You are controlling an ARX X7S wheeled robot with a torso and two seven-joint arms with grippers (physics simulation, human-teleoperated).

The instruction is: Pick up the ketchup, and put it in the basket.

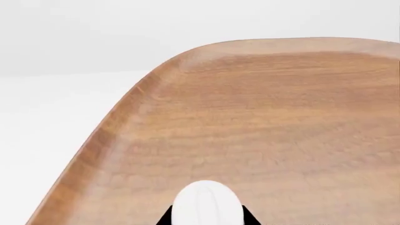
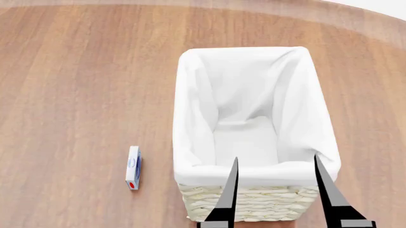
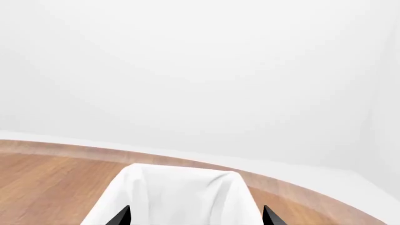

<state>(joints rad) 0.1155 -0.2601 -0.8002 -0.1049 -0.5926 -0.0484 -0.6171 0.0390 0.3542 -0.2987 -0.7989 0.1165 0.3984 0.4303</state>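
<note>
In the left wrist view my left gripper (image 1: 206, 216) has its black jaws close against both sides of a white ribbed rounded cap (image 1: 206, 201), which I take for the ketchup's cap; the orange-red body is hidden. This gripper is out of the head view. The cream wicker basket (image 2: 184, 118) with its white liner stands in the middle of the wooden table. My right gripper (image 2: 276, 157) is open and empty, its fingers spread over the basket's near rim. The basket's liner also shows in the right wrist view (image 3: 181, 187), between the open gripper's (image 3: 196, 215) jaws.
A small white-and-blue box (image 2: 132, 167) with a red mark lies on the table left of the basket. The wooden table (image 1: 262, 122) has a rounded edge, with white floor beyond. The basket's inside holds only the liner.
</note>
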